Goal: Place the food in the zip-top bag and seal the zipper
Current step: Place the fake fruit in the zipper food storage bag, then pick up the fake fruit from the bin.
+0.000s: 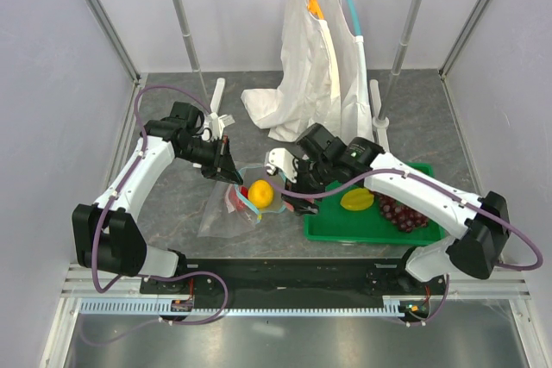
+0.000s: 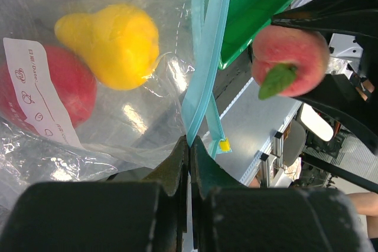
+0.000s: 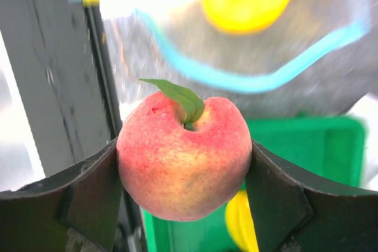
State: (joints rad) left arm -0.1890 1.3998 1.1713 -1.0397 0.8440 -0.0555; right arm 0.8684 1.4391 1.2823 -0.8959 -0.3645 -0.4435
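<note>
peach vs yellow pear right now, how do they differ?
Place: the yellow pear lies inside the zip-top bag, beside the red fruit; the peach is outside it.
Hold: the peach is clamped in the right end effector; nothing grips the pear.
Look: the peach is pink-orange with a green leaf; the pear is plain yellow.
Both are small toy fruits.
</note>
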